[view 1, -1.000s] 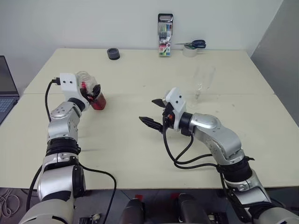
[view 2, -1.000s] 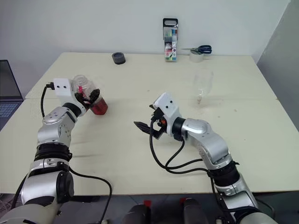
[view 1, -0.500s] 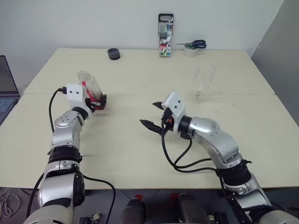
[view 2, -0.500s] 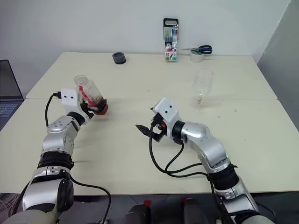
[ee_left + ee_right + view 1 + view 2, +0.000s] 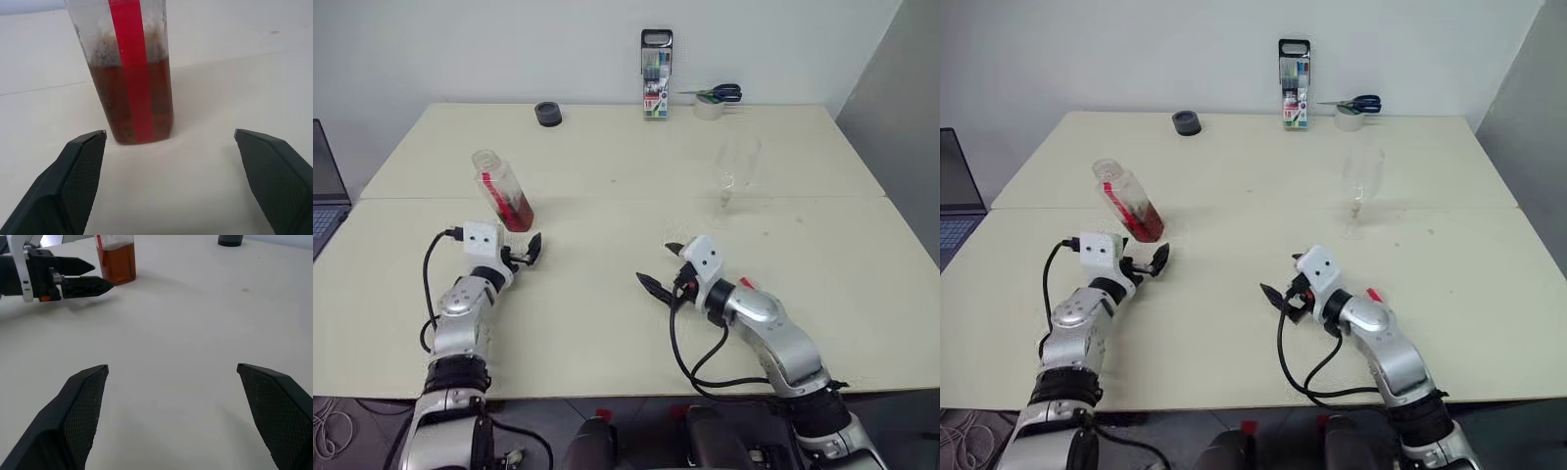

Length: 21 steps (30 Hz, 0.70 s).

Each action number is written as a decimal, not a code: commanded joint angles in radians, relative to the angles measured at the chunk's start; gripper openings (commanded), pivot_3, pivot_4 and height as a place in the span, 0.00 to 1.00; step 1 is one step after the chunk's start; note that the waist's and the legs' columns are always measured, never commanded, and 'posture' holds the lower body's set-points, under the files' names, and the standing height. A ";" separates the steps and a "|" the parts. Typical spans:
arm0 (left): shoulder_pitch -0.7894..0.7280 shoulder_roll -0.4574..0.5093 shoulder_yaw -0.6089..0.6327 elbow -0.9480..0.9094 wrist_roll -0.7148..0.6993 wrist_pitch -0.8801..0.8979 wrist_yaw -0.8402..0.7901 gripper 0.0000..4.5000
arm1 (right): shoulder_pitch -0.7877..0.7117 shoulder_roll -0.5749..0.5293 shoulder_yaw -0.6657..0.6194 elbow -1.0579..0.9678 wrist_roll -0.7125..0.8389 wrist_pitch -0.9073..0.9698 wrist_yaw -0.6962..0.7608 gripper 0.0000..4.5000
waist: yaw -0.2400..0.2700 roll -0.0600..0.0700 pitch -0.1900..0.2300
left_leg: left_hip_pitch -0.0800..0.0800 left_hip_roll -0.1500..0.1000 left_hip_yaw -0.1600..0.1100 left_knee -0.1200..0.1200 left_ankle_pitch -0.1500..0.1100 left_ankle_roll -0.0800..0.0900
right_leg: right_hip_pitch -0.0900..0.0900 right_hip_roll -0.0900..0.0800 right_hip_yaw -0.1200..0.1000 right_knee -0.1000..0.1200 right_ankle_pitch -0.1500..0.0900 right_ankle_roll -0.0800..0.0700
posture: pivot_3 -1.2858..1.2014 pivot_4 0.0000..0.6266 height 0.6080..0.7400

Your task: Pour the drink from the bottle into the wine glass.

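A pale cream table (image 5: 607, 323) stands against a white wall, with a laptop's edge (image 5: 325, 186) at its nine o'clock side. Along the twelve o'clock edge sit a dark tape roll (image 5: 547, 114), a marker pack (image 5: 656, 73) and scissors (image 5: 717, 94). The bottle (image 5: 503, 190) stands at ten o'clock, uncapped, the drink (image 5: 132, 100) low inside. The wine glass (image 5: 734, 174) stands at one o'clock. The left gripper (image 5: 527, 252) lies low just beside the bottle, jaws wide, holding nothing. The right gripper (image 5: 662, 266), near centre, points toward nine o'clock, spread wide and empty.
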 commanded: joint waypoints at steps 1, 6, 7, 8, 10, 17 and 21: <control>0.086 -0.003 0.014 -0.161 -0.020 0.028 0.003 1.00 | 0.065 -0.007 -0.066 -0.084 -0.013 0.004 -0.064 1.00 | 0.001 0.000 -0.001 | 0.000 0.000 0.000 0.000 0.000 0.000 | 0.000 0.000 0.000 0.000 0.000 0.000 | 0.52 0.24 1.00; 0.189 -0.003 -0.023 -0.322 -0.031 0.082 -0.045 1.00 | 0.131 0.023 -0.160 -0.120 0.001 0.032 -0.162 1.00 | 0.005 0.000 -0.001 | 0.001 0.000 0.000 -0.001 0.000 0.000 | 0.001 -0.002 0.001 -0.002 0.000 0.000 | 0.52 0.24 1.00; 0.199 -0.002 -0.037 -0.350 -0.035 0.090 -0.070 1.00 | 0.129 0.037 -0.180 -0.112 -0.004 0.036 -0.192 1.00 | 0.007 0.000 -0.001 | 0.001 0.000 0.001 -0.001 0.000 0.000 | 0.002 -0.001 0.001 -0.002 0.000 0.000 | 0.52 0.24 1.00; 0.208 0.004 -0.063 -0.388 -0.047 0.101 -0.116 1.00 | 0.122 0.055 -0.208 -0.095 -0.008 0.031 -0.230 1.00 | 0.007 0.000 -0.001 | 0.001 0.000 0.001 -0.001 0.000 0.000 | 0.002 -0.001 0.000 -0.003 0.000 0.000 | 0.52 0.24 1.00; 0.205 0.020 -0.105 -0.449 -0.079 0.135 -0.208 1.00 | 0.089 0.088 -0.250 -0.045 -0.027 -0.003 -0.301 1.00 | 0.008 0.000 -0.001 | 0.002 0.001 0.001 -0.001 0.000 0.000 | 0.003 0.001 0.000 -0.003 0.000 0.000 | 0.52 0.24 1.00; 0.103 0.123 -0.209 -0.517 -0.131 0.182 -0.477 1.00 | -0.118 0.106 -0.332 0.247 -0.021 -0.092 -0.346 1.00 | 0.001 0.000 -0.001 | 0.004 0.001 0.002 -0.002 0.000 0.000 | 0.004 0.002 0.001 -0.002 0.000 0.000 | 0.52 0.24 1.00; 0.043 0.136 -0.228 -0.498 -0.128 0.176 -0.535 1.00 | -0.244 0.097 -0.374 0.461 -0.015 -0.174 -0.331 1.00 | -0.001 0.001 0.000 | 0.004 0.001 0.003 -0.002 0.000 0.000 | 0.004 0.002 0.002 -0.003 0.000 0.000 | 0.52 0.24 1.00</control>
